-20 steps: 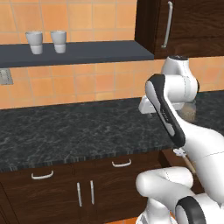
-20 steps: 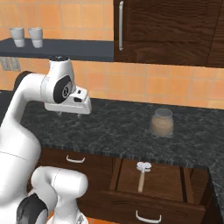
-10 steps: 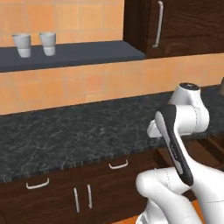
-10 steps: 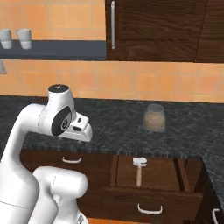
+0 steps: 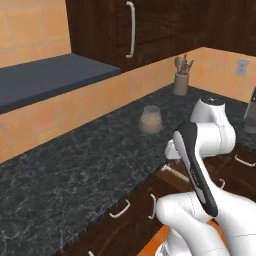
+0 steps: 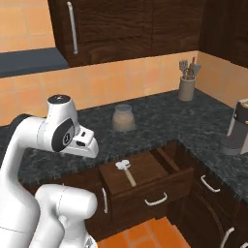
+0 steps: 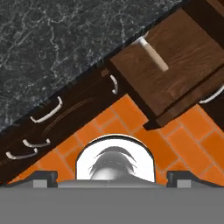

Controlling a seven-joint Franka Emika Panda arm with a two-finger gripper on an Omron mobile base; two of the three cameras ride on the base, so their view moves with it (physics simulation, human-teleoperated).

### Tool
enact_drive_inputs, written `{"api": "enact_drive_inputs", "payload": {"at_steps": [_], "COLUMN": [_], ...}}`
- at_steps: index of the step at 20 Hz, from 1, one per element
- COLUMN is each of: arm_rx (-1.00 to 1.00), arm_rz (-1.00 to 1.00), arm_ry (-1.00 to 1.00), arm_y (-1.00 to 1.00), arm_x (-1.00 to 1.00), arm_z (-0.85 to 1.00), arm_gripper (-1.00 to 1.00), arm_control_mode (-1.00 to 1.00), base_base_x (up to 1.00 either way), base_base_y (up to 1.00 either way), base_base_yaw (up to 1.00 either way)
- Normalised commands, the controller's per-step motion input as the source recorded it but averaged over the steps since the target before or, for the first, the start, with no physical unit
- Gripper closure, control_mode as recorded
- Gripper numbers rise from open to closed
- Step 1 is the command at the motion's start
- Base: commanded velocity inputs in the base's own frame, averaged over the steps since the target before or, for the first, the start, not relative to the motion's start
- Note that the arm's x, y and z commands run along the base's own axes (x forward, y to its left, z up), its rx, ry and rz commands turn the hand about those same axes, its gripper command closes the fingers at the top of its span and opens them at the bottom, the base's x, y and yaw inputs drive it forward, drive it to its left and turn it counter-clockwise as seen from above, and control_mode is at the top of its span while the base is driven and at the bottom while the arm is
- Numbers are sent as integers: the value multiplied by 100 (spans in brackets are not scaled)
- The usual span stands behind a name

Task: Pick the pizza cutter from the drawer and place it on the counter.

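The pizza cutter [image 6: 127, 172] lies in the open drawer [image 6: 156, 192], tan handle toward the front and pale round head toward the counter [image 6: 160, 121]. In the hand view the pizza cutter [image 7: 155, 57] rests on the drawer [image 7: 179, 74] floor at the upper right, its head by the counter [image 7: 57, 39] edge. My gripper [image 7: 113, 176] is open, its dark fingertips [image 7: 46, 176] far apart with nothing between them. It points down at the floor. The white hand [image 6: 85, 141] hangs above and left of the drawer. The arm hides part of the cutter in the left base view.
A glass jar [image 6: 123, 117] stands on the counter behind the drawer. A utensil holder [image 6: 187, 82] sits in the back corner, and a grey appliance [image 6: 237, 128] on the right-hand counter run. Closed drawers with silver handles [image 7: 46, 114] flank the open one. Orange tile floor [image 7: 131, 118] lies below.
Both base views have swung, bringing the counter's corner, the utensil holder and the grey appliance into sight. The hand has dropped from above the counter to beside the drawer.
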Motion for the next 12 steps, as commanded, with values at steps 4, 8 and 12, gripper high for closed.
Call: {"api": "enact_drive_inputs", "payload": {"at_steps": [4,8,12], "arm_rx": [0,0,6], "arm_rz": [-17,-26,0], "arm_ry": [0,6,2], "arm_y": [25,14,-100], "arm_x": [0,58,59], "arm_z": [-13,-25,-52], "arm_gripper": [-100,-100,-100], "arm_control_mode": [-100,-100,-100], "base_base_x": [19,0,0], "base_base_y": [65,0,0], "base_base_yaw": [-54,0,0]}}
